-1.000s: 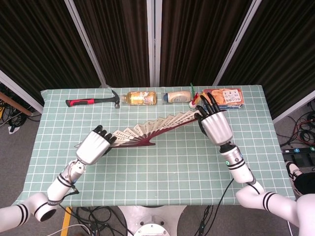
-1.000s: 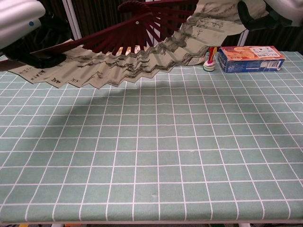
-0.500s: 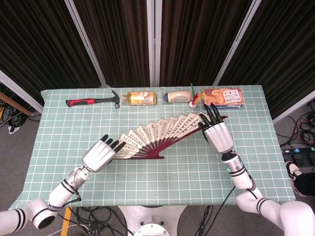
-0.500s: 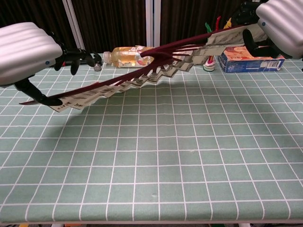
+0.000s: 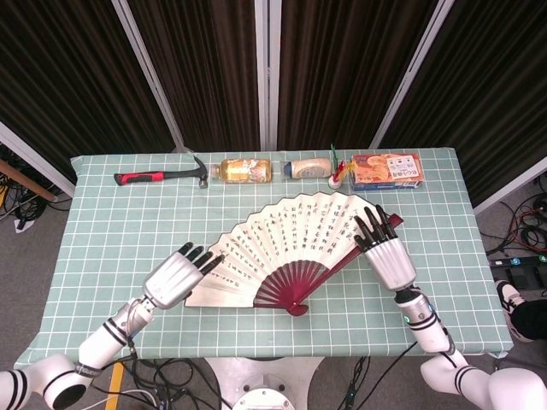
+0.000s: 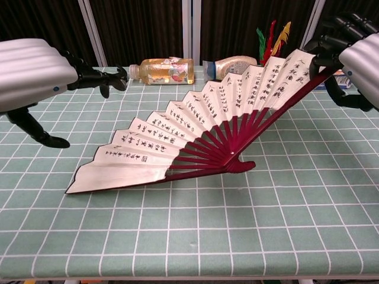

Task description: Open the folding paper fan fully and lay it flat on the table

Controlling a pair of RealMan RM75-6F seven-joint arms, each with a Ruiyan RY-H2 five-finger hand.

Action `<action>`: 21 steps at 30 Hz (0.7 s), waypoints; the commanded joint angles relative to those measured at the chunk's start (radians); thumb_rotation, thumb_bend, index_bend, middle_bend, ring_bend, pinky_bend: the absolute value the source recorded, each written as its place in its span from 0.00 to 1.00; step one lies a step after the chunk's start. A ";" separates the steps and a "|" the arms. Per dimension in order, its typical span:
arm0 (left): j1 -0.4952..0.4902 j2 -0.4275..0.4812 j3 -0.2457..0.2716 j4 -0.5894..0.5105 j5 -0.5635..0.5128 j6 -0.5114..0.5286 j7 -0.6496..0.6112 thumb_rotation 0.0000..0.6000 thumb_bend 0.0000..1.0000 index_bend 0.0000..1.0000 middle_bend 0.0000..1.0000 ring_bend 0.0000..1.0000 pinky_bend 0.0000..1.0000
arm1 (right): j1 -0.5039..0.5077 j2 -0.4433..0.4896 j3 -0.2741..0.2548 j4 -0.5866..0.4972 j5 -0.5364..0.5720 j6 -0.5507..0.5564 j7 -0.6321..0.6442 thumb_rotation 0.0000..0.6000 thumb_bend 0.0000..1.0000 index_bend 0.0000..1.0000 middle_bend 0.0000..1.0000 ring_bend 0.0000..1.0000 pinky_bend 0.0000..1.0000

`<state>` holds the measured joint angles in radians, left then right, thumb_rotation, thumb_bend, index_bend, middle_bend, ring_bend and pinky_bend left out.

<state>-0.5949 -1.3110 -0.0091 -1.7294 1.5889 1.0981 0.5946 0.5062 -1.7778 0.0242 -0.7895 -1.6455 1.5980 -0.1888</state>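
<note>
The paper fan (image 5: 282,239) is spread wide, cream leaf with black writing and dark red ribs. In the chest view the fan (image 6: 195,127) has its left end down on the green gridded table (image 5: 111,231) and its right end raised. My right hand (image 5: 386,256) grips the fan's right guard stick between fingers and thumb; in the chest view that right hand (image 6: 361,65) is at the raised edge. My left hand (image 5: 175,275) hovers by the fan's left edge with fingers spread and nothing in it; the chest view shows the left hand (image 6: 32,71) above the table.
Along the table's far edge lie a red-handled hammer (image 5: 162,176), an amber bottle (image 5: 245,170), a pale bottle (image 5: 308,167), a small feathered toy (image 5: 338,175) and an orange snack box (image 5: 386,169). The fan's pivot is near the front edge.
The fan has tipped from nearly edge-on to show its face and come down toward me. Its left end dropped onto the table as my left hand let go.
</note>
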 commanded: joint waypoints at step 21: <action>0.013 0.036 -0.096 0.084 -0.173 -0.011 -0.411 1.00 0.00 0.13 0.24 0.22 0.29 | -0.051 0.254 0.082 -0.543 0.407 -0.529 -0.208 1.00 0.00 0.00 0.00 0.00 0.00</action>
<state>-0.5947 -1.2950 -0.0838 -1.6592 1.4500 1.0814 0.2696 0.4411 -1.5591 0.0849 -1.2970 -1.2596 1.0985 -0.3805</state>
